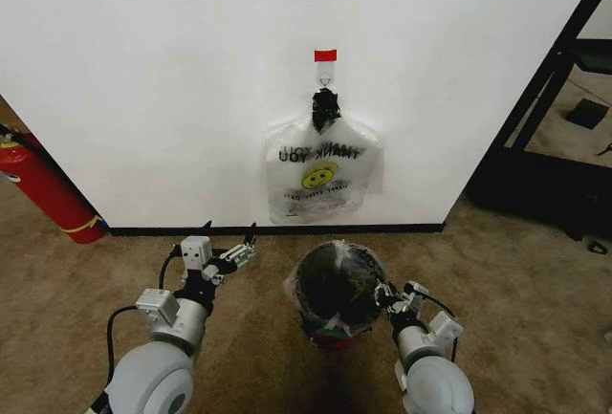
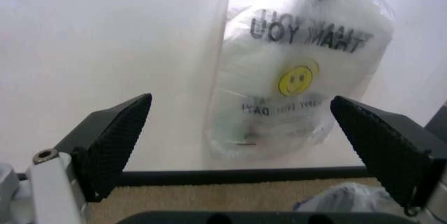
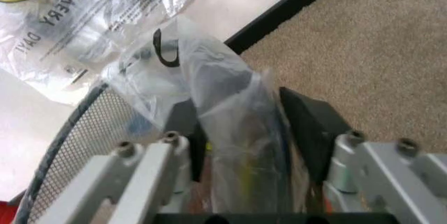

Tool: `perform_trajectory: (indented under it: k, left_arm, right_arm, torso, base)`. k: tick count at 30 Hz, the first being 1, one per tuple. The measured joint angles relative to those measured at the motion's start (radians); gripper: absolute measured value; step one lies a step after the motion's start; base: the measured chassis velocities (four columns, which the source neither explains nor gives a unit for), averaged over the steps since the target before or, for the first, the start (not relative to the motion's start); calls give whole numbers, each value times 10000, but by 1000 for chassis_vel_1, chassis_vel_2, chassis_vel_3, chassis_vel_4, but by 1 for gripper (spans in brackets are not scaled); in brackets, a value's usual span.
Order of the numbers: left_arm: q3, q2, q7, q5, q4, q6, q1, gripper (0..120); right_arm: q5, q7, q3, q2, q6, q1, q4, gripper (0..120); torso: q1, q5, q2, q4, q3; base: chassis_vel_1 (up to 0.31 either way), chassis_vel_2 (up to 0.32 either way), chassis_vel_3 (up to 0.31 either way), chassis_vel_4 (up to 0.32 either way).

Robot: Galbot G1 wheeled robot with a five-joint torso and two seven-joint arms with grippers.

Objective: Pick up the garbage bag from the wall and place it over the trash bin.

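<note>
Head view: the trash bin point(image 1: 337, 292) sits on the carpet just out from the wall point(image 1: 163, 79), below the hook. The garbage bag point(image 1: 361, 271) is already draped over the bin's mouth, thin plastic showing around the rim. So pickup looks done and the bag is on the bin; what's left, as I judge it, is seating the edge and letting go. The smiley bag point(image 1: 321, 173) hangs on the wall above the bin, not the task bag. The right claw point(image 1: 386, 294) is at the bin's right rim. The left claw point(image 1: 239, 254) hovers to the left of the bin, apart from it. A fire extinguisher point(image 1: 43, 189) stands far left of the bin.

Left wrist view: the left claw point(image 2: 241, 145) is spread wide, nothing between its pads, facing the smiley bag point(image 2: 297, 72) and the baseboard. A bit of crinkled plastic shows at the lower edge.

Right wrist view: the right claw point(image 3: 244, 135) is opening around a bunched fold of the garbage bag point(image 3: 234, 109), right beside the bin's mesh wall point(image 3: 77, 135).
</note>
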Motion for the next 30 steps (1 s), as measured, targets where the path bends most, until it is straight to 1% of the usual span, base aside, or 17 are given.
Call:
perform_trajectory:
  k: [1,4,8,9,12,14,15,16,18,21,23,24,26,27,28,29,30]
  left_arm:
    - [0,0,0,0,0,0,0,100]
    - [15,-61,-4,86,-78,54,130,100]
    - [52,-137,-31,244,-83,53,225,100]
    - [52,-137,-31,244,-83,53,225,100]
    - [180,-168,-46,438,-118,59,283,100]
    - [298,-139,-45,562,-150,71,336,100]
    - [298,-139,-45,562,-150,71,336,100]
    - [393,-109,-44,626,-175,95,354,100]
    - [593,-59,-44,708,-188,140,335,100]
    - [893,29,-55,810,-106,334,221,100]
    - [1030,91,-94,797,-60,501,175,100]
    - [1217,171,-184,691,-21,721,92,100]
    - [1687,321,-576,77,12,1399,-232,100]
    - [2007,394,-910,-535,21,1867,-523,100]
    - [2399,491,-1389,-1515,50,2421,-962,100]
    - [2399,491,-1389,-1515,50,2421,-962,100]
    - [2681,561,-1734,-2405,114,2829,-1386,100]
  right_arm:
    - [0,0,0,0,0,0,0,42]
    - [-234,-120,-4,-25,12,-128,136,54]
    - [-959,-536,-7,-133,192,-391,228,71]
    - [-959,-536,-7,-133,192,-391,228,71]
    - [-1396,-416,45,-194,158,-506,193,86]
    - [-1427,-360,100,-213,199,-530,57,92]
    - [-1427,-360,100,-213,199,-530,57,92]
    - [-1406,-364,134,-214,297,-531,-18,97]
    - [-1239,-460,238,-204,594,-534,-81,100]
    - [-966,-898,379,-253,1074,-668,10,100]
    - [-949,-1018,417,-299,1178,-709,23,100]
    - [-954,-1109,441,-346,1248,-737,13,100]
    - [-1017,-1212,468,-407,1390,-744,-74,100]
    - [-1059,-1238,473,-426,1443,-731,-119,100]
    - [-1111,-1258,474,-432,1470,-707,-157,100]
    - [-1111,-1258,474,-432,1470,-707,-157,100]
    - [-1171,-1272,471,-432,1481,-682,-184,100]
  torso:
    - [0,0,0,0,0]
    - [0,0,0,1,0]
    - [0,0,0,0,0]
    - [0,0,0,0,0]
    - [0,-1,0,0,0]
    - [0,0,0,0,0]
    - [0,0,0,0,0]
    - [0,1,0,1,1]
    - [0,0,0,0,0]
    - [0,0,0,0,0]
    - [0,-2,0,0,0]
    - [0,-1,0,1,0]
    - [0,0,0,2,0]
    - [0,-1,0,1,0]
    - [0,0,0,-1,1]
    - [0,0,0,-1,1]
    - [0,0,0,1,1]
  base:
    - [0,0,0,0]
    - [0,0,0,0]
    - [0,0,0,0]
    - [0,0,0,0]
    - [0,0,0,0]
    - [0,0,0,0]
    - [0,0,0,0]
    - [0,0,0,0]
    - [0,0,0,0]
    - [0,0,0,0]
    - [0,0,0,0]
    - [0,0,0,0]
    - [0,0,0,0]
    - [0,0,0,0]
    - [0,0,0,0]
    - [0,0,0,0]
    - [0,0,0,0]
